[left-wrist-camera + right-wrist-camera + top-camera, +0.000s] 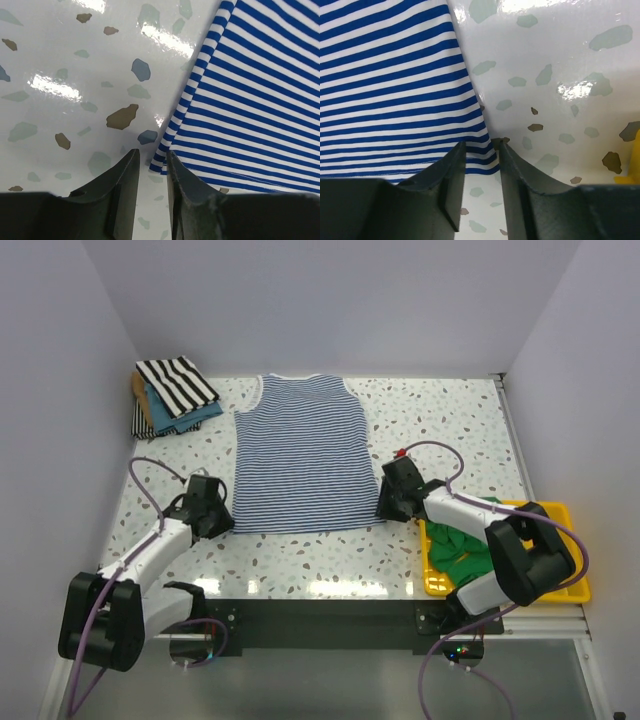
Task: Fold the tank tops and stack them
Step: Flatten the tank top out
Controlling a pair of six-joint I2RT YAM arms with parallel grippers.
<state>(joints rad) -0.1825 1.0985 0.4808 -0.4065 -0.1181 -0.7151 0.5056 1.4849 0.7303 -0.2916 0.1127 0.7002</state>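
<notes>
A blue-and-white striped tank top (300,455) lies spread flat on the speckled table, neckline toward the far wall. My left gripper (218,518) is low at its near left hem corner. In the left wrist view the hem corner (162,157) sits at the tips of the left gripper (152,152), whose jaws stand narrowly apart with table showing between them. My right gripper (386,504) is at the near right hem corner. The right gripper (481,145) is open and straddles that corner (485,160). A green tank top (462,550) lies bunched in the yellow tray.
A stack of folded tops (172,395), black-and-white stripes uppermost with teal and tan beneath, sits at the back left corner. The yellow tray (565,585) stands at the near right table edge. Walls close off the left, back and right.
</notes>
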